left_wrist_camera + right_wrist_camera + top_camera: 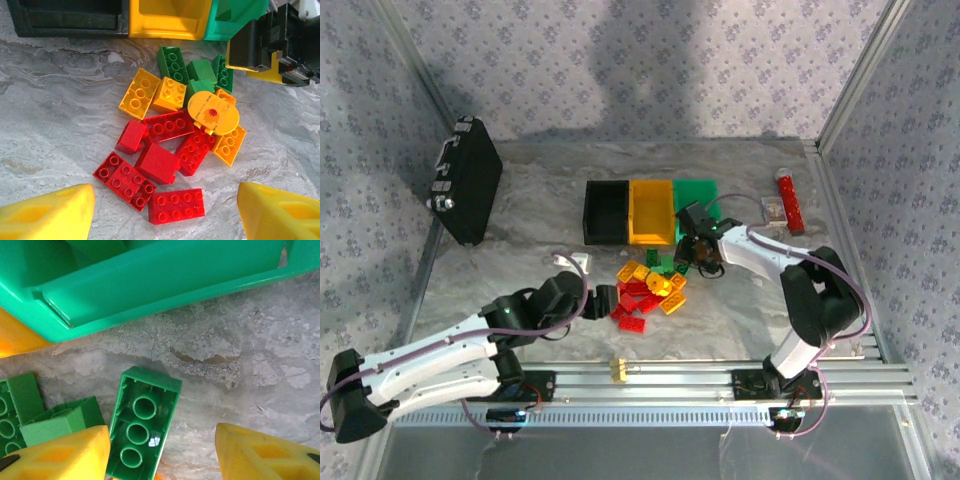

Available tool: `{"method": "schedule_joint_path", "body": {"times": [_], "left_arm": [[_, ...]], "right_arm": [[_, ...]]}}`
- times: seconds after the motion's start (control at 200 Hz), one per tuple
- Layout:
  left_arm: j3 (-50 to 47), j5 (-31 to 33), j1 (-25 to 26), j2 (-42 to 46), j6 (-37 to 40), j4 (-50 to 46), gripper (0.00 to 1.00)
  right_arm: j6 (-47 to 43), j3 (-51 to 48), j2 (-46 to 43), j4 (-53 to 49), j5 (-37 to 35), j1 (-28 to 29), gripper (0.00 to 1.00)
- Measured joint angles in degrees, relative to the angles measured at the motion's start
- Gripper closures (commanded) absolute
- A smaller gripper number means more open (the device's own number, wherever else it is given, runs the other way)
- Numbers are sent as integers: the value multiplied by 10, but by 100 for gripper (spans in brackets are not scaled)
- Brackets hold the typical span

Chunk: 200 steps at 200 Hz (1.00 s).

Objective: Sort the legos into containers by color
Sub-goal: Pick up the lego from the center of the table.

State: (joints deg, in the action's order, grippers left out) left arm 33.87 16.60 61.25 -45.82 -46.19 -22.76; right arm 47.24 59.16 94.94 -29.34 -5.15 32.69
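The legos (648, 290), red, yellow-orange and green, lie in a loose pile in front of the containers: black (605, 212), orange-yellow (651, 212) and green (696, 193), joined in a row. My left gripper (165, 220) is open high above the table at the pile's left side, and a red brick (176, 206) lies on the table well below its yellow fingers, touched by neither. My right gripper (162, 455) is open low over the table by the green bin's wall (150, 285). An upturned green brick (142, 425) lies against its left finger (60, 455), well apart from the right one.
A flat black case with metal latches (465, 180) leans at the far left. A red cylinder (788, 200) lies at the far right by the frame. A metal rail (700, 372) with a tiny yellow block (618, 370) runs along the near edge.
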Motion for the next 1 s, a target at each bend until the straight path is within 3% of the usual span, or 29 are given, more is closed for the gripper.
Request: {"method": "schedule_joint_path", "body": {"times": [0.33, 0.87, 0.999], "left_arm": [[-5, 6, 0, 0, -4, -6, 25], [-14, 8, 0, -4, -4, -6, 25], [-14, 8, 0, -5, -4, -6, 25]], "right_arm": [[17, 12, 35, 22, 0, 16, 42], [47, -59, 10, 65, -22, 22, 53], [47, -64, 6, 65, -28, 22, 61]]}}
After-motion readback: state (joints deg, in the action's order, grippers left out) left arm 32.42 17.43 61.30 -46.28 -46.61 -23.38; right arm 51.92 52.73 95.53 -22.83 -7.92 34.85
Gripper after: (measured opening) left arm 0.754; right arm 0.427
